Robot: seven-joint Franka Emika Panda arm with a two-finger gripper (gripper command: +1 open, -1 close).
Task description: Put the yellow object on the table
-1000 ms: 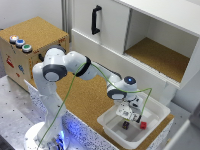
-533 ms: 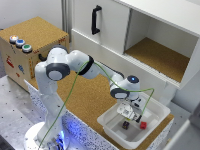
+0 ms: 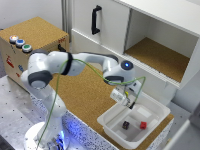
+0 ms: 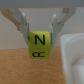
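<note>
**Item: yellow object (image 4: 39, 45).** One. A cube with dark letter marks on the face shown. It is held between the two fingers (image 4: 22, 25) of the pincer (image 4: 39, 36), clear of any support. In the exterior view it is too small to make out.

**Item: pincer (image 3: 131, 104).** One, clenched on the yellow object. Change noted: a second ago it was low inside the white tub (image 3: 107, 120); it now stands higher, above the tub's rim on the side toward the open cork. The wrist view shows cork below the cube and the pale tub wall (image 4: 75, 55) to one side.

**Reading for the task.** The pick-up appears done and the carry is under way. The lowering and release onto the surface (image 3: 85, 95) are not yet done. The cube looks close to the tub's edge, so setting it down further in from that rim would be safer.

**Count of other pieces.**
- Red block (image 3: 143, 125): one, on the tub floor.
- Dark block (image 3: 126, 125): one, on the tub floor, apart from the red.
- Cork-topped box (image 3: 35, 35): one, at the surface's far corner on the exterior view's left.
- Buttons on that box: three (image 3: 20, 43).
- Cabinet: one, with one open shelf (image 3: 160, 55) and one black handle (image 3: 95, 20).
</note>
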